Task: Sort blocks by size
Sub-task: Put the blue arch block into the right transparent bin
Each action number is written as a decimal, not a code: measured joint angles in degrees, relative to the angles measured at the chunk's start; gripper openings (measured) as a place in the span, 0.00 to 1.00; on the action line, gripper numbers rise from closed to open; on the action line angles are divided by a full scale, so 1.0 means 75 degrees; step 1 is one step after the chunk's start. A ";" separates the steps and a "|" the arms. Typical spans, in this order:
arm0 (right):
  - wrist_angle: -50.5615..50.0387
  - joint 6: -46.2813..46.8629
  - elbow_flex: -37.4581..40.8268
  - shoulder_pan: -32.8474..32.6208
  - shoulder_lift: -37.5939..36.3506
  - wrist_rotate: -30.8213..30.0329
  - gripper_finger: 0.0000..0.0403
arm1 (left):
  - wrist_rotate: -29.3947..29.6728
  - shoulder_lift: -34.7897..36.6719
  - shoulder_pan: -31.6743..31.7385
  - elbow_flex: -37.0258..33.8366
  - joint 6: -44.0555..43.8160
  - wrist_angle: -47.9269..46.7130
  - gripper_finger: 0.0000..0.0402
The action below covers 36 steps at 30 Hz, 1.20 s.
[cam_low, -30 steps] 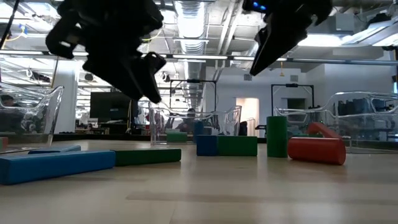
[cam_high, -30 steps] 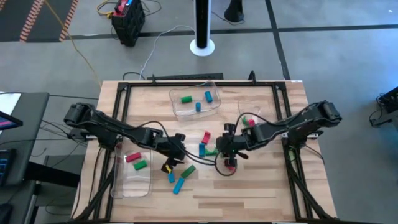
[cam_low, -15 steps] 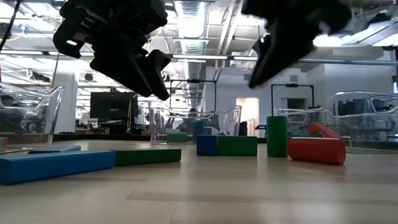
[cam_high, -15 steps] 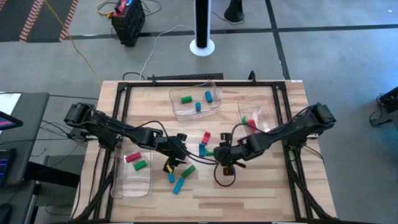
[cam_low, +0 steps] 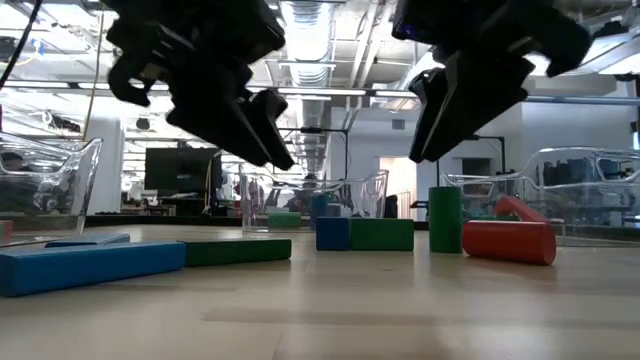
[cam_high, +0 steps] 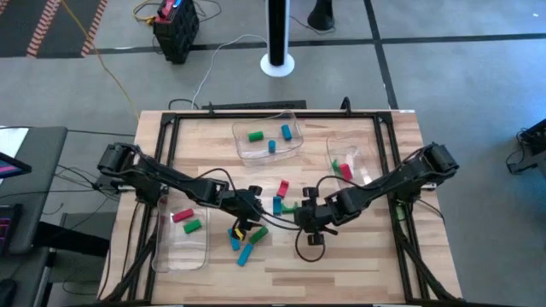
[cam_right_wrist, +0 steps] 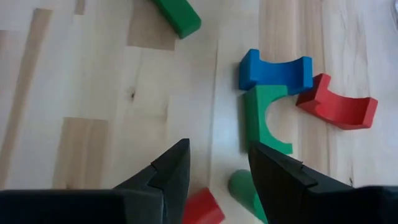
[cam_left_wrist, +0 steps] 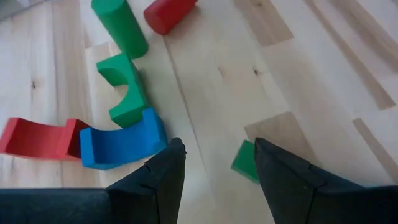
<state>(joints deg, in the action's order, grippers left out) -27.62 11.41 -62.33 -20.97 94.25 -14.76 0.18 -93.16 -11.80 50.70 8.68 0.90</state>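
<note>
Blocks small, hard, light, smooth; may slip. Blue arch block [cam_right_wrist: 275,70] near table middle: pinch flat sides. Left gripper [cam_left_wrist: 216,163], right gripper [cam_right_wrist: 219,163]: fingers apart, nothing held.

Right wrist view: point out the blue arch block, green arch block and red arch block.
blue arch block [cam_right_wrist: 275,70]: right wrist view, on its flat top face.
green arch block [cam_right_wrist: 256,121]: right wrist view, on its long back.
red arch block [cam_right_wrist: 339,107]: right wrist view, mid-body.
</note>
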 joint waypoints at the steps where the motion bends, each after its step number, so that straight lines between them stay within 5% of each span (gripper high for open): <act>1: 0.0008 0.0026 0.0000 -0.0042 -0.0011 0.0000 0.47 | -0.0001 -0.0111 0.0042 0.0000 -0.0071 0.0120 0.46; 17: 0.0088 0.0109 0.0000 -0.0201 -0.0036 -0.0003 0.42 | 0.0038 -0.1811 0.0660 0.0642 -0.0480 0.1034 0.44; 30: 0.0115 0.0205 0.0000 -0.0201 -0.0039 -0.0007 0.42 | 0.0067 -0.1977 0.0660 0.0833 -0.0028 0.0949 0.06; 36: 0.0113 0.0272 0.0000 -0.0201 -0.0039 -0.0012 0.42 | 0.0060 -0.1918 0.0660 0.0833 0.0036 0.0781 0.06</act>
<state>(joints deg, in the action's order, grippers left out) -26.78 13.46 -62.33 -22.48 93.95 -14.85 0.63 -107.54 -6.85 56.95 8.95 6.75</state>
